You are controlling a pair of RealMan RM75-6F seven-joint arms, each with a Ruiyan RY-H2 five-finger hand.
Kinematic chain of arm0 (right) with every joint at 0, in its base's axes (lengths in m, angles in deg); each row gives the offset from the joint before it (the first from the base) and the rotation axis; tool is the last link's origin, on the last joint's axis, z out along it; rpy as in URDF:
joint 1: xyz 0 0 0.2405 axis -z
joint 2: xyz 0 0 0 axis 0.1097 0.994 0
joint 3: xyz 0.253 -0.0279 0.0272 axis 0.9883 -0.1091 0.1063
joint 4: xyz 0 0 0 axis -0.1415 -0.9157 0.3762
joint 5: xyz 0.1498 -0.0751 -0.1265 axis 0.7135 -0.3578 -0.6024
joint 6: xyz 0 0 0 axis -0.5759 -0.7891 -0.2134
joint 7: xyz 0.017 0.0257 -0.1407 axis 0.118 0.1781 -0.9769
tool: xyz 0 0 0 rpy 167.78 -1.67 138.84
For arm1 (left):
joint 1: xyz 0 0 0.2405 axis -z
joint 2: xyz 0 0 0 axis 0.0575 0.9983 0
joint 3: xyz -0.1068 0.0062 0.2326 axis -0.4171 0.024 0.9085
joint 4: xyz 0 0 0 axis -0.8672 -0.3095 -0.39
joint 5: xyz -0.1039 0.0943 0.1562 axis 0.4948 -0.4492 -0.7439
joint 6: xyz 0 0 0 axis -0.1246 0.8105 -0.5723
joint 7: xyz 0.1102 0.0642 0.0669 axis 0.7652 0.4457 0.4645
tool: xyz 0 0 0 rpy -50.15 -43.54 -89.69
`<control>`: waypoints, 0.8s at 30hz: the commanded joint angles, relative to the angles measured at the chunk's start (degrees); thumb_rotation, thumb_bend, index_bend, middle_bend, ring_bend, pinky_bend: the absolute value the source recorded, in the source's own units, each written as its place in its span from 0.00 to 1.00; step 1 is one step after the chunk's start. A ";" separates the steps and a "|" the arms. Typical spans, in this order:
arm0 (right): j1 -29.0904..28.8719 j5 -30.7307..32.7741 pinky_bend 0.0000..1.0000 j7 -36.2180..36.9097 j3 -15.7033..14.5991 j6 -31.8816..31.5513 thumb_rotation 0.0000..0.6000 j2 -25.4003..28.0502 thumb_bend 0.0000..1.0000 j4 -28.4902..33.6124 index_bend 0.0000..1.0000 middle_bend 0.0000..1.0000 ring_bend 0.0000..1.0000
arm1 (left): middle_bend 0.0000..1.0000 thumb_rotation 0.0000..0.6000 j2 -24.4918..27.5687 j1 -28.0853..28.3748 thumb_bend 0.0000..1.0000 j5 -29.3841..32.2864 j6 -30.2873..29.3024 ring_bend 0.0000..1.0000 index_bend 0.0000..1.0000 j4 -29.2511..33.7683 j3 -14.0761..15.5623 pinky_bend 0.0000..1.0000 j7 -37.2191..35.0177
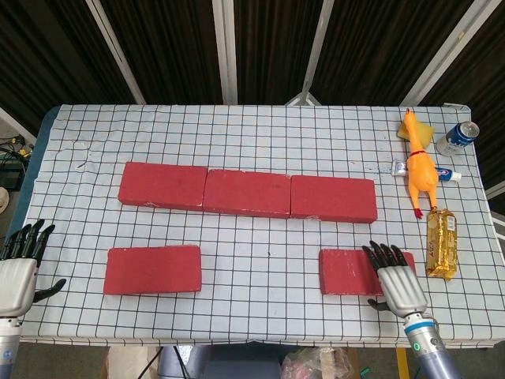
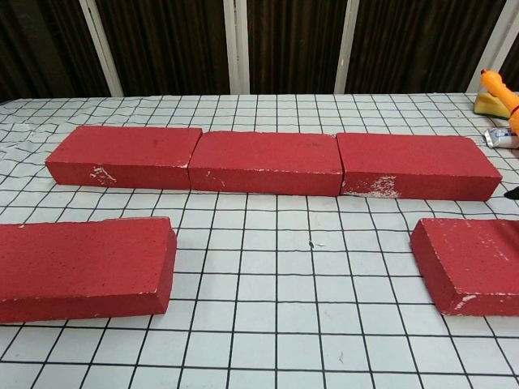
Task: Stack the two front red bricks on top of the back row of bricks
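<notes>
Three red bricks form the back row (image 1: 247, 192) (image 2: 267, 162), end to end across the middle of the table. The front left brick (image 1: 153, 269) (image 2: 81, 267) lies flat near the table's front edge. The front right brick (image 1: 357, 272) (image 2: 472, 262) lies flat too. My right hand (image 1: 394, 283) hovers over that brick's right end, fingers spread and pointing away, holding nothing. My left hand (image 1: 19, 268) stays off the table's left edge, fingers spread, well left of the front left brick. The chest view shows only a dark fingertip at its right edge.
At the table's right side lie a yellow rubber chicken (image 1: 418, 162), a yellow sponge (image 1: 424, 131), a blue can (image 1: 458, 137), a tube (image 1: 410, 168) and a gold foil packet. The checked cloth (image 1: 260, 260) covers the table.
</notes>
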 commanded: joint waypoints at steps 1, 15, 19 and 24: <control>-1.19 2.03 0.00 -2.19 0.26 1.59 1.00 0.59 0.16 1.55 0.05 0.00 0.00 | 0.00 1.00 0.00 0.06 0.00 0.08 0.11 0.00 0.10 0.01 -0.01 0.09 0.07; -6.28 13.82 0.00 -14.35 1.72 4.33 1.00 1.83 0.16 7.36 0.05 0.00 0.00 | 0.00 1.00 0.23 0.15 0.00 0.55 0.18 0.00 0.10 -0.05 -0.26 0.09 -0.30; -7.92 17.79 0.00 -17.96 1.54 4.72 1.00 2.93 0.16 9.82 0.05 0.00 0.00 | 0.00 1.00 0.31 0.23 0.00 0.62 0.43 0.00 0.10 0.20 -0.19 0.09 -0.39; -10.09 21.69 0.00 -20.93 1.10 5.21 1.00 3.96 0.16 12.45 0.05 0.00 0.00 | 0.00 1.00 0.42 0.20 0.00 0.60 0.33 0.00 0.10 0.19 -0.19 0.09 -0.51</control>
